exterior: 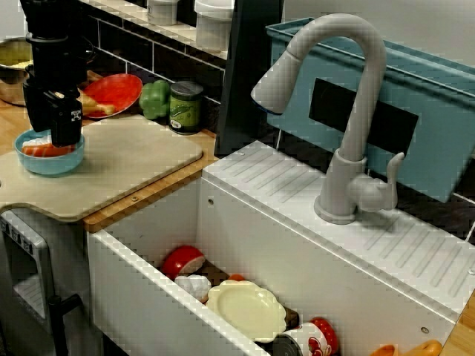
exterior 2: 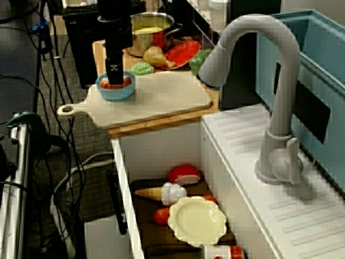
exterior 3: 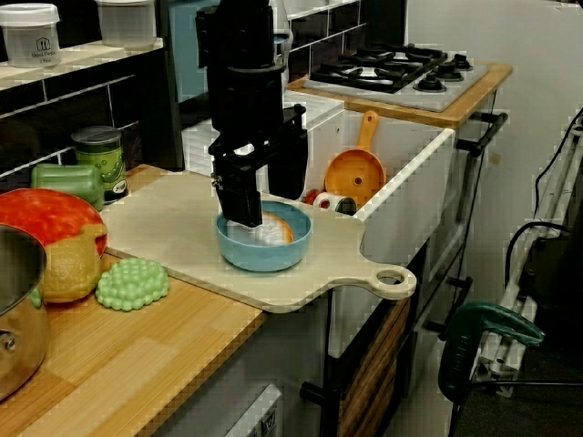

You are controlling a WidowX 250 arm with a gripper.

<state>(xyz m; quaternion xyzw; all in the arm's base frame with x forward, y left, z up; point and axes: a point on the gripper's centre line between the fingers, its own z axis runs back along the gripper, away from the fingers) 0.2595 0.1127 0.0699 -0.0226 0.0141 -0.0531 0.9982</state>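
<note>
My black gripper (exterior 3: 264,196) hangs straight down over a light blue bowl (exterior 3: 264,250) on a pale cutting board (exterior 3: 173,228). In the counter view its jaws stand apart: one finger (exterior 3: 242,205) dips inside the bowl and the other (exterior 3: 290,164) sits higher, by the far rim. An orange-red toy food (exterior: 44,150) lies in the bowl (exterior: 50,159), directly under the gripper (exterior: 63,137). The high view along the sink shows the gripper (exterior 2: 114,81) low over the bowl (exterior 2: 115,93). Nothing shows between the fingers.
Behind the board are a red plate (exterior: 115,93), a green pepper (exterior: 154,99) and a green can (exterior: 185,106). A metal pot (exterior 3: 14,309) and a bumpy green toy (exterior 3: 132,284) sit on the wooden counter. The grey faucet (exterior: 349,111) rises beside the sink, which holds a yellow plate (exterior: 247,308) and several toys.
</note>
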